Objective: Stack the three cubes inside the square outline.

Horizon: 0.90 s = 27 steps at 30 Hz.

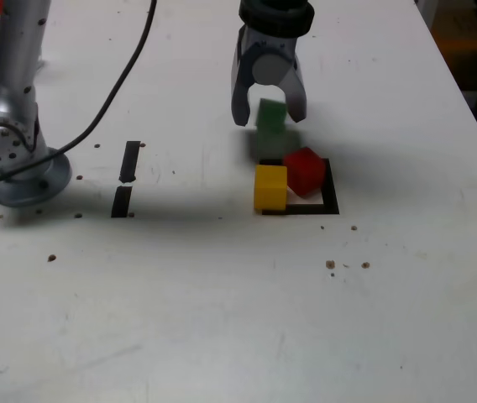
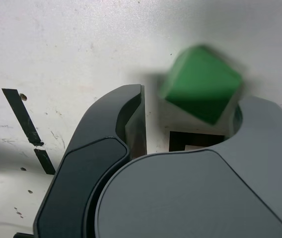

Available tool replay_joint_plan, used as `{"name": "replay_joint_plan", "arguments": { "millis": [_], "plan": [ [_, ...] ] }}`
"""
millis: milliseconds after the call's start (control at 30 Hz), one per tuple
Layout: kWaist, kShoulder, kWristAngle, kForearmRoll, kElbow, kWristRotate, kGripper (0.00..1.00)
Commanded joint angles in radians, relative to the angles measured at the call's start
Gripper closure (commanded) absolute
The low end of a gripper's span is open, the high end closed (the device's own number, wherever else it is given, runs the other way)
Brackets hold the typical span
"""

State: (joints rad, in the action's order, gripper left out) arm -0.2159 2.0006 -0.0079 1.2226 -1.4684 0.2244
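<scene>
My gripper (image 1: 269,117) hangs open just behind the square outline (image 1: 332,195). The green cube (image 1: 272,112) shows blurred and tilted between the spread fingers, in the air behind the other cubes. In the wrist view the green cube (image 2: 200,89) lies close to one finger and well apart from the other, with a corner of the outline (image 2: 190,139) below it. The red cube (image 1: 304,170) sits tilted inside the outline. The yellow cube (image 1: 270,186) rests on the outline's edge at the exterior view's left, touching the red one.
The arm's base (image 1: 12,143) stands at the exterior view's left, with a black cable (image 1: 121,84) running from it. Two short black tape strips (image 1: 129,161) lie between base and outline. Small dark crumbs (image 1: 331,264) dot the white table.
</scene>
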Motion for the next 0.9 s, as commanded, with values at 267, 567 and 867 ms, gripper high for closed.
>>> {"name": "replay_joint_plan", "arguments": {
  "millis": [267, 567, 867],
  "plan": [
    [0.006, -0.042, 0.001, -0.006, 0.016, 0.004, 0.2],
    [0.099, -0.148, -0.014, 0.01, 0.02, 0.009, 0.2],
    [0.268, -0.206, -0.051, 0.021, 0.058, -0.052, 0.2]
  ]
}}
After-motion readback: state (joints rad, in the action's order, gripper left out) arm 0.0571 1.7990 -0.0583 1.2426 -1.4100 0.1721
